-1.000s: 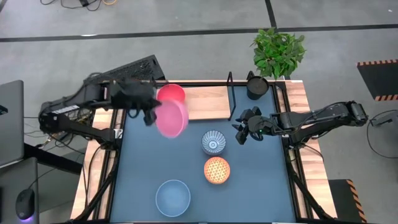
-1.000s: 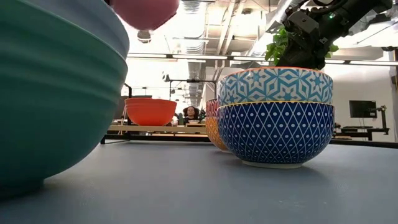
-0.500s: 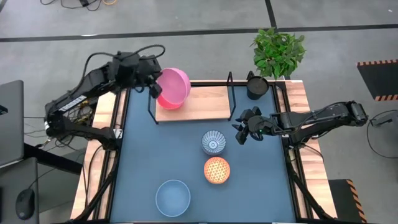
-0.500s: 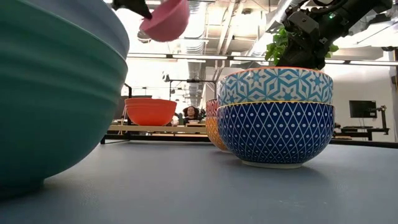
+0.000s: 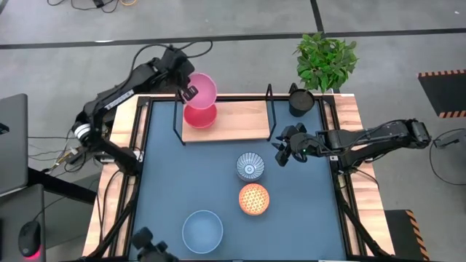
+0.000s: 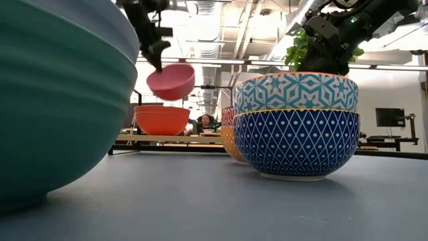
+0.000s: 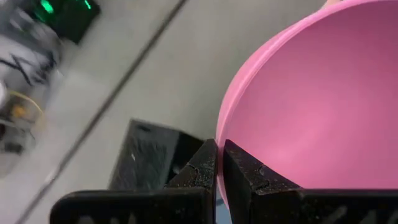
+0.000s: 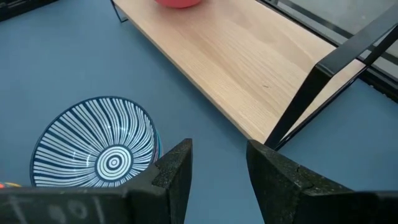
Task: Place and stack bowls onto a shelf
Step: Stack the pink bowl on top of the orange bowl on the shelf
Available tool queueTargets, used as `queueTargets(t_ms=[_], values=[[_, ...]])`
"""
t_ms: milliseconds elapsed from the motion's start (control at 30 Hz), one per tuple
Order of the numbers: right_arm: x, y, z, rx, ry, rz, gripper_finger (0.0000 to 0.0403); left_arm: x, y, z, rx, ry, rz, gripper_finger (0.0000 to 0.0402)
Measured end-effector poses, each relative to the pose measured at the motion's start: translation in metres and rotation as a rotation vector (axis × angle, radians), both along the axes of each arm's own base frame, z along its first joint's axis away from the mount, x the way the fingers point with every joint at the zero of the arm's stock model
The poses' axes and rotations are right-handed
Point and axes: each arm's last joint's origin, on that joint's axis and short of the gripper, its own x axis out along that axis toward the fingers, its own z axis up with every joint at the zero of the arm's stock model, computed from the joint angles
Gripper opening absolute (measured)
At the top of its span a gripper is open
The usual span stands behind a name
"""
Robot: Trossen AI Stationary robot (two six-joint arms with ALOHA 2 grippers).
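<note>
Over at the back-left corner of the shelf [image 5: 240,120], the left gripper [image 5: 188,92] has its fingers pinched on the rim of the pink bowl [image 5: 202,91], holding it just above the red bowl [image 5: 198,116] that's already sitting on the board. My guess is these bowls are stiff, glazed and kinda slick, probably chip if they clack together, so that thin rim pinch is the only real handle and it lets the bowl tilt. Compared with half a second back, the pink bowl is still somewhat tilted but has dropped closer to the red one in the low view. The right gripper [image 5: 285,153] hasn't budged, parked with fingers apart near the shelf's right end, by the white bowl with blue pattern [image 5: 250,167]. Orange bowl [image 5: 254,199] and pale blue bowl [image 5: 202,231] wait on the tabletop.
</note>
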Motion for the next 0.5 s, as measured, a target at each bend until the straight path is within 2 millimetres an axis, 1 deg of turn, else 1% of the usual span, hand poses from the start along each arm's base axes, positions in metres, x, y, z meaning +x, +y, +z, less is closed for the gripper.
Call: queueTargets(t_ms=[133,267,367,500], values=[[0.0,0.0,0.0,0.0,0.0,0.0,0.0177,-0.007,0.017,-0.016,-0.107,0.006,0.001,0.0],[0.0,0.0,0.0,0.0,0.0,0.0,0.0177,-0.011,0.023,-0.018,-0.153,-0.029,-0.024,0.0],[0.0,0.0,0.0,0.0,0.0,0.0,0.0177,-0.014,0.019,-0.011,-0.207,-0.033,-0.052,0.0],[0.0,0.0,0.0,0.0,0.0,0.0,0.0177,-0.018,0.011,0.011,-0.253,0.014,-0.068,0.0]])
